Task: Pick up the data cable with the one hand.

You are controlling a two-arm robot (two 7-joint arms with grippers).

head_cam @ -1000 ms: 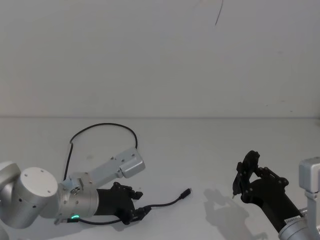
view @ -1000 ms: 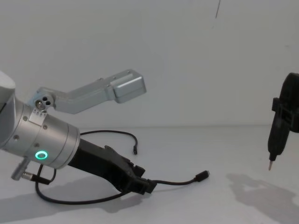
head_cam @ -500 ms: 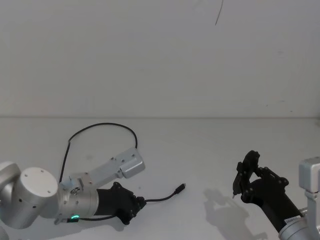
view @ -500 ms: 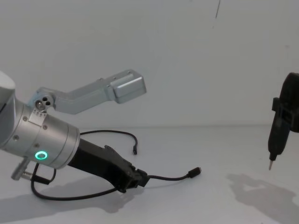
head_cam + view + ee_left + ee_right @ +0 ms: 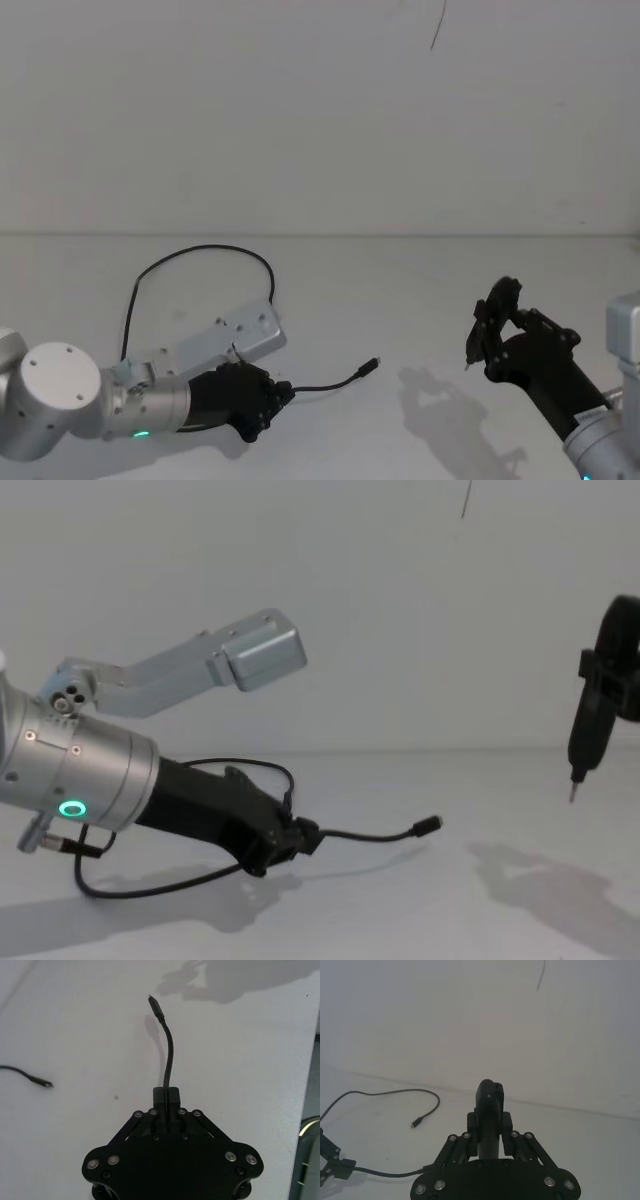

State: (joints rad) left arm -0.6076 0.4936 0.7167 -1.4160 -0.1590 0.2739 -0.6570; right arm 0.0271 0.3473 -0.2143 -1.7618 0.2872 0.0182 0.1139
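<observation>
While its fingers clamp the data cable point(image 5: 169, 1055), the left gripper point(image 5: 166, 1097) should lift slowly and vertically. The right gripper point(image 5: 490, 1122), rising on the right, grips a pen-like tool point(image 5: 588, 725).

The right tool point(image 5: 490, 1125) clamps a black pen-like implement point(image 5: 489, 1095) upright between its fingers. Beyond the tool, off to its left, the data cable point(image 5: 395, 1091) curves across the white surface point(image 5: 600, 1135).
</observation>
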